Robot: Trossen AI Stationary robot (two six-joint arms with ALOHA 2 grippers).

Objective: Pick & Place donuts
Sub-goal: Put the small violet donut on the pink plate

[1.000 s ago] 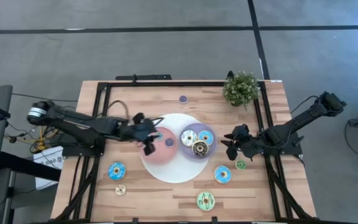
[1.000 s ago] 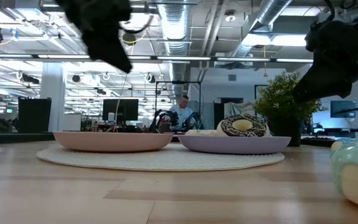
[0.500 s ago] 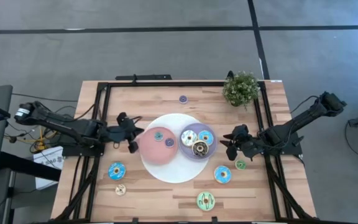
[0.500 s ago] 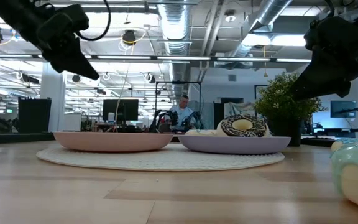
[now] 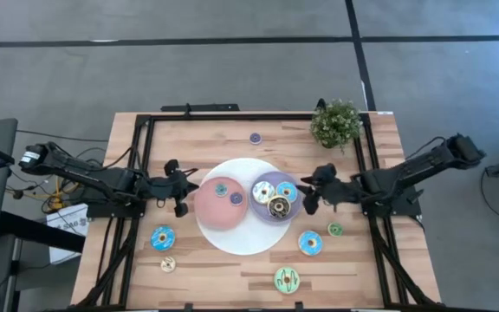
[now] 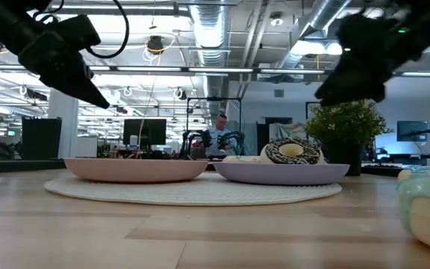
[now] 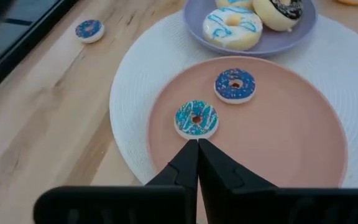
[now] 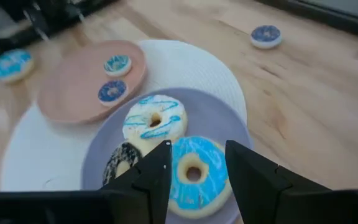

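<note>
Right claw (image 8: 196,163) hangs empty over the purple plate (image 5: 260,208), its fingers partly apart above the big blue donut (image 8: 192,168). I think it should drop straight down and pinch that ring gently. Its arm reaches in low from the tabletop's (image 5: 197,134) right edge. Left claw (image 5: 178,185), pinched tight and empty, waits beside the pink plate (image 5: 208,206), where two small blue donuts (image 7: 196,118) lie.
</note>
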